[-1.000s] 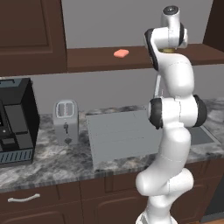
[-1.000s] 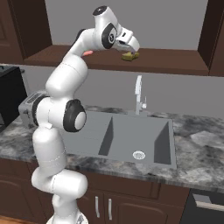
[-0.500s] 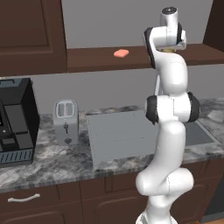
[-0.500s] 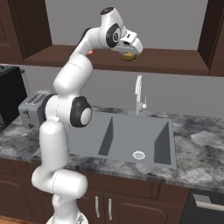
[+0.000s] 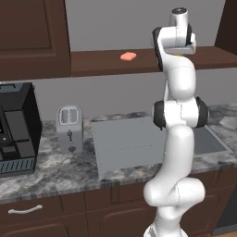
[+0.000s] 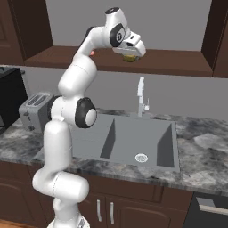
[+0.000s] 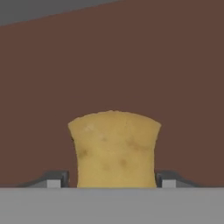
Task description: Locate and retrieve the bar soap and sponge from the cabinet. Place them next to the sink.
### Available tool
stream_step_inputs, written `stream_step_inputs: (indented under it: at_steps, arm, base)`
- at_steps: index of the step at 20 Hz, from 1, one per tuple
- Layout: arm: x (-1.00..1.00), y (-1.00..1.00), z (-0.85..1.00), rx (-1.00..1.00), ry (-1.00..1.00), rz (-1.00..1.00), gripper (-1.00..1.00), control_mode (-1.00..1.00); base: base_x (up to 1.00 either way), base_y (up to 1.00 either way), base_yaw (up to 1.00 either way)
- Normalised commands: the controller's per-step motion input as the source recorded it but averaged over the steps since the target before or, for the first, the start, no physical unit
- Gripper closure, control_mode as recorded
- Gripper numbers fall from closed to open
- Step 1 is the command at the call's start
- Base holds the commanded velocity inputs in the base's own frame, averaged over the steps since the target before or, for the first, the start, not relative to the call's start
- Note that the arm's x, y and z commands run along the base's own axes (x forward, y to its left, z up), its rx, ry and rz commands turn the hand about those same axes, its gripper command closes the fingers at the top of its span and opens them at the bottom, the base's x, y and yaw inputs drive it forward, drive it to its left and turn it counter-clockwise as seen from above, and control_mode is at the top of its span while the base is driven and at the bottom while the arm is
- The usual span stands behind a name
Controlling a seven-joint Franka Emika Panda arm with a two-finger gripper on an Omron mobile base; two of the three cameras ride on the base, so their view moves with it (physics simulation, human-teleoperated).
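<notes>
The fingers are open around the sponge, one pad at each of its sides. In the right base view the sponge rests under the hand, on the cabinet shelf board, near its middle. The bar soap lies flat on the same shelf, well to the left of the arm. Below, the sink is set into the surface, with the toaster near its left edge.

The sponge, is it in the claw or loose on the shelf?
Loose on the shelf: the sponge sits between both open fingertips of the gripper.
</notes>
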Motion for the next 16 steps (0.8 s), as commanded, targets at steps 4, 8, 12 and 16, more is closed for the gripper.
stream_step_inputs:
  at_steps: [4, 8, 12, 16]
  arm:
    - [-0.1, 0.04, 0.0, 0.01, 0.0, 0.0, 1.0, -1.0]
    - [-0.58, 0.1, 0.13, 0.01, -0.02, 0.0, 1.0, -1.0]
    - [-0.77, 0.17, 0.18, 0.0, -0.03, 0.0, 1.0, -1.0]
    - [-0.99, 0.21, 0.08, 0.02, -0.04, 0.0, 1.0, -1.0]
  base:
    - [0.0, 0.0, 0.0]
    - [0.0, 0.0, 0.0]
    - [0.0, 0.0, 0.0]
    - [0.0, 0.0, 0.0]
